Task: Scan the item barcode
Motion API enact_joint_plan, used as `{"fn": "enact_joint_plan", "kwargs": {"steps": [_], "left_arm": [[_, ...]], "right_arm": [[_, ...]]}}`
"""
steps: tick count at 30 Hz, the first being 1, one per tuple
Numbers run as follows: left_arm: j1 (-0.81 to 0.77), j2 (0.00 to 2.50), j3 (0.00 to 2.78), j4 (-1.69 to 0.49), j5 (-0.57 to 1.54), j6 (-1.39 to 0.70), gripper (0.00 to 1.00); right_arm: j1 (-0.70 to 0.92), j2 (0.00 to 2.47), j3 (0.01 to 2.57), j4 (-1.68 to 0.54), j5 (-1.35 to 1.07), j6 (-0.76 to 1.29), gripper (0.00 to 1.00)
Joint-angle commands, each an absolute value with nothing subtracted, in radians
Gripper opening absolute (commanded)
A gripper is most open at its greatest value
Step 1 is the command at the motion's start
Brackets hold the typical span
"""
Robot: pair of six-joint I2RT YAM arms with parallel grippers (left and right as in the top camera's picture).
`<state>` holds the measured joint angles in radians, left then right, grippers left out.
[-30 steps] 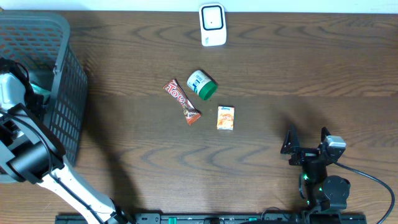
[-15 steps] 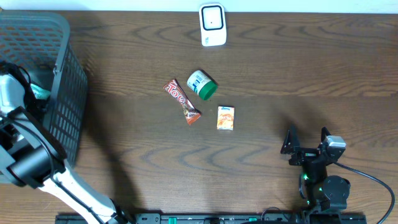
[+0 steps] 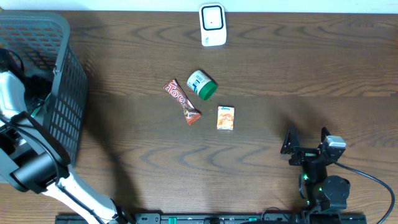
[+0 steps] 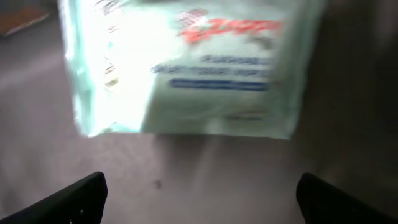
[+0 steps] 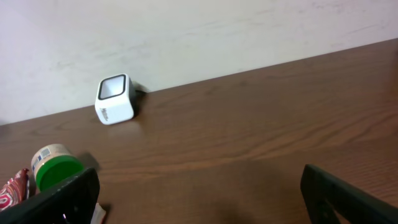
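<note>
Seen from overhead, a grey mesh basket (image 3: 62,93) stands at the left edge of a dark wooden table (image 3: 280,74), with the left arm reaching down into it. A white scanner (image 3: 212,25) sits at the far edge. Mid-table lie a candy bar (image 3: 182,101), a green-lidded jar (image 3: 202,84) and a small orange box (image 3: 226,118), close together. The right gripper (image 3: 306,142) rests near the front right, jaws spread and empty. From the left wrist, the left gripper (image 4: 202,190) hangs wide apart, holding nothing, above a blurred pale packet (image 4: 186,68) with red lettering, lying loose just beyond the fingertips. The packet looks light, soft and slippery, so it is probably best pinched across its narrow width. The right wrist view shows the scanner and jar well ahead of its parted fingers.
</note>
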<state>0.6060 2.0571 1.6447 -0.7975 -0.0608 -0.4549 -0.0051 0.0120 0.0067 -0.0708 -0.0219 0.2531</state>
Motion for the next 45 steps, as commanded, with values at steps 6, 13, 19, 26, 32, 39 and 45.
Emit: {"fn": "enact_joint_plan", "kwargs": {"steps": [6,13,19,26,32,39,45], "left_arm": [[0.569,2.054,1.644,-0.737,-0.148,-0.41,0.98],[0.559,2.06,1.644,-0.69,-0.177,-0.424,0.98],[0.559,2.088,1.644,-0.663,-0.177,-0.433,0.98],[0.559,2.134,1.644,-0.649,-0.177,-0.45,0.98],[0.559,2.182,1.644,-0.651,-0.177,-0.45,0.98],[0.559,2.211,1.644,-0.67,-0.258,-0.45,0.98],[0.56,2.211,1.644,-0.706,-0.377,-0.449,0.98]], "right_arm": [[0.015,0.007,0.006,-0.075,-0.017,0.261,0.99],[0.015,0.007,0.006,-0.074,-0.016,0.261,0.99],[0.015,0.007,0.006,-0.075,-0.017,0.261,0.99],[0.015,0.007,0.006,-0.075,-0.017,0.261,0.99],[0.015,0.007,0.006,-0.075,-0.017,0.261,0.99],[0.015,0.007,0.006,-0.075,-0.016,0.261,0.99],[0.015,0.007,0.006,-0.075,-0.017,0.261,0.99]]}}
